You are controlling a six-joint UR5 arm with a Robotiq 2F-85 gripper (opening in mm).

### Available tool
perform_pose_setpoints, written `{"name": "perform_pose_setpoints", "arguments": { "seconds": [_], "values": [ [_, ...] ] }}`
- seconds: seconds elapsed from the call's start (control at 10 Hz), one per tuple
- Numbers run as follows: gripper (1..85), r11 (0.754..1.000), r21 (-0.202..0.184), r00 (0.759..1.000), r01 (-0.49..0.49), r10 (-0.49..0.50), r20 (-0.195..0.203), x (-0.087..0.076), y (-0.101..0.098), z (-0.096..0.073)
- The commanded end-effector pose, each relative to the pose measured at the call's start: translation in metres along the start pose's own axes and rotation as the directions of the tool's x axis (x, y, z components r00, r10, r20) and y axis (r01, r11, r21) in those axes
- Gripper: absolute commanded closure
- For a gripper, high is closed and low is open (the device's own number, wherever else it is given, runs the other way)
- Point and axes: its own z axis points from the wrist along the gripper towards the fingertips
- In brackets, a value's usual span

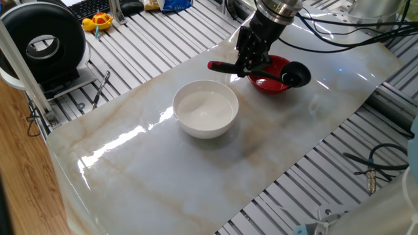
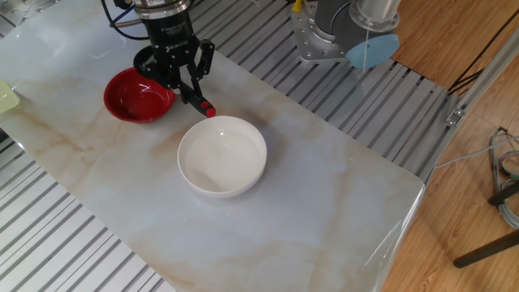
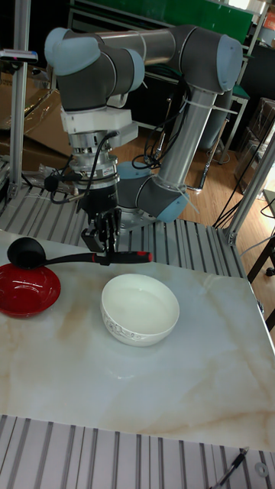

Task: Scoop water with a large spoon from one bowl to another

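Black deep-scooped ladle spoon (image 3: 72, 257), thin handle clamped in my pincer (image 3: 105, 252), scoop level above glossy red round bowl (image 3: 24, 289); thick-walled white bowl (image 3: 140, 309) beside on marbled tabletop (image 3: 153, 382)

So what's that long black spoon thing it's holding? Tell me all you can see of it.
The large spoon is a black ladle: a deep round scoop, a long thin handle and a red tip. It looks like plastic. The gripper is shut on the handle near the red end and holds it roughly level in the air. The scoop hangs above the red bowl, without touching it; the red tip reaches toward the white bowl. Whether the scoop holds water cannot be seen.
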Motion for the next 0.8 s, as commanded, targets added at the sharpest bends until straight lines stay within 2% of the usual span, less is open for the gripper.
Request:
{"name": "perform_pose_setpoints", "arguments": {
  "seconds": [0.0, 0.7],
  "values": [
    [84.3, 1.0, 0.011, 1.0, 0.001, -0.002, 0.003, -0.0008, -0.0032, -0.0024],
    [84.3, 0.999, 0.041, 1.0, 0.018, -0.018, -0.004, -0.0001, -0.0105, -0.0024]
  ]
}}
